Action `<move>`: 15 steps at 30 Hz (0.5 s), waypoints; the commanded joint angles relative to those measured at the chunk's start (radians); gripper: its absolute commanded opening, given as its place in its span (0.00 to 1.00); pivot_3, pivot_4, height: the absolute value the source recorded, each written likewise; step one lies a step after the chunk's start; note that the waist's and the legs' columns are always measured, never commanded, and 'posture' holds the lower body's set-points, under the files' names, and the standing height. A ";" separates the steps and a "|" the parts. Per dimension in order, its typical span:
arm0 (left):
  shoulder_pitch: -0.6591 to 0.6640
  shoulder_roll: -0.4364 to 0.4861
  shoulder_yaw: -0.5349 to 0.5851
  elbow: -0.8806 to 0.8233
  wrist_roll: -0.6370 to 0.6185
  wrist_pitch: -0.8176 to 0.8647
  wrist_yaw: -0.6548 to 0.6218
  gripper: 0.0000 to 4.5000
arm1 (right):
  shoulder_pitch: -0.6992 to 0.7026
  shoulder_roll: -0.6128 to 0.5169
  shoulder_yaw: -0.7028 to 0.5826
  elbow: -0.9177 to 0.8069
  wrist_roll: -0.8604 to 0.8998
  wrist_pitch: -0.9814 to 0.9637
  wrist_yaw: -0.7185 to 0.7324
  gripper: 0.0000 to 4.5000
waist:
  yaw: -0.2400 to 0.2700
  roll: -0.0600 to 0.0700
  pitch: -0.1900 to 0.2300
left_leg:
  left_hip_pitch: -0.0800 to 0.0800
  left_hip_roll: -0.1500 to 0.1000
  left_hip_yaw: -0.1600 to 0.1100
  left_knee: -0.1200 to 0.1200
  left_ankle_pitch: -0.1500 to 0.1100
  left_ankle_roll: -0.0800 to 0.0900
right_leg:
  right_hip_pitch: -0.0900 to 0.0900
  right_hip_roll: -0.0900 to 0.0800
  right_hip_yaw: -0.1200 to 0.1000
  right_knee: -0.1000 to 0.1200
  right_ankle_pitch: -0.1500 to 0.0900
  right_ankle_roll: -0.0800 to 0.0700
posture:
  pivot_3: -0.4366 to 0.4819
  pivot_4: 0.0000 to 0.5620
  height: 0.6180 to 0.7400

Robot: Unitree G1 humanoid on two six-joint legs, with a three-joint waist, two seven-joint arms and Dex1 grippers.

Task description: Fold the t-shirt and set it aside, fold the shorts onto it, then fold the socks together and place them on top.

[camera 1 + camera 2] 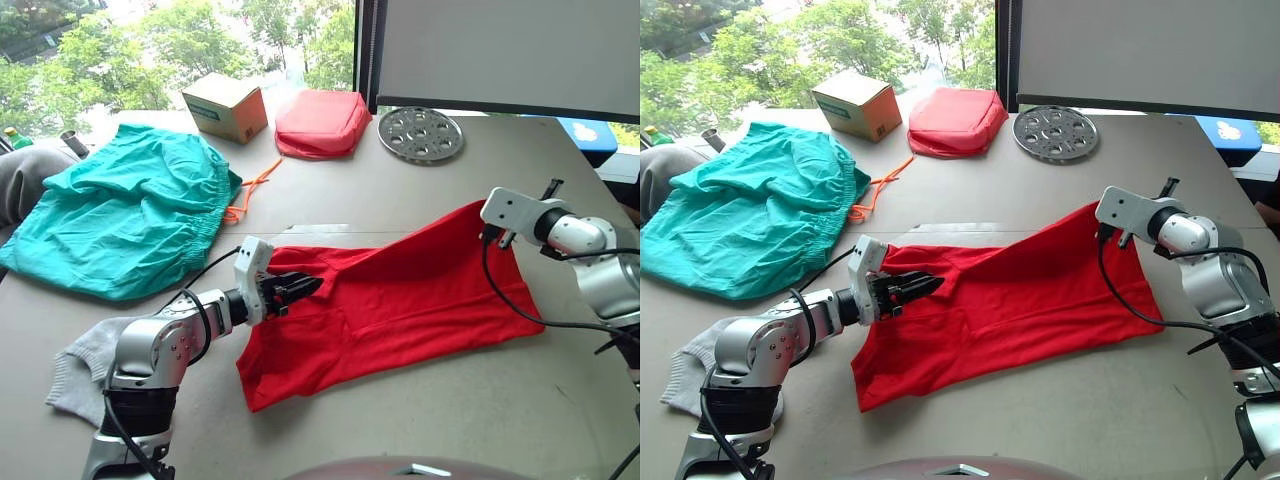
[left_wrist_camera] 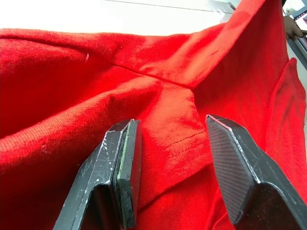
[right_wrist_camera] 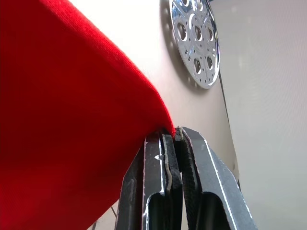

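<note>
The grey table bears the t-shirt, shorts and socks.

Bright red t-shirt spread rumpled across my worktop, one corner raised off it, large teal shorts crumpled at my far left, orange drawstring trailing, grey socks bunched at near left edge.

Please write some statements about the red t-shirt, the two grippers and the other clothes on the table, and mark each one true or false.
1. The right gripper is shut on a corner of the t-shirt. True.
2. The left gripper is shut on the shirt. False: it is open over the fabric.
3. The shorts lie on the t-shirt. False: they lie apart, unfolded.
4. A sock lies near the left arm. True.
</note>
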 commanded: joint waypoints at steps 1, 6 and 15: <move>0.027 0.003 0.013 -0.008 0.006 0.021 0.027 0.53 | 0.093 -0.043 -0.039 -0.043 0.013 0.022 0.053 0.01 | -0.003 0.000 0.000 | 0.001 0.000 0.000 0.000 0.000 0.000 | 0.001 0.000 0.000 0.000 0.000 0.000 | 0.48 0.27 0.99; 0.036 -0.004 0.009 -0.026 -0.001 0.034 0.033 0.53 | 0.203 -0.049 -0.062 -0.069 0.004 0.054 0.055 0.01 | -0.008 0.003 0.000 | 0.003 0.000 0.001 0.000 0.000 0.000 | 0.001 0.000 0.002 0.001 -0.001 0.002 | 0.48 0.27 0.99; 0.033 0.016 0.001 -0.012 0.012 0.042 0.021 0.53 | 0.226 -0.002 -0.110 -0.102 0.061 0.116 0.059 0.01 | -0.005 0.001 -0.001 | 0.002 0.001 0.001 0.000 0.000 0.000 | 0.001 0.000 0.002 0.001 -0.001 0.002 | 0.48 0.27 0.99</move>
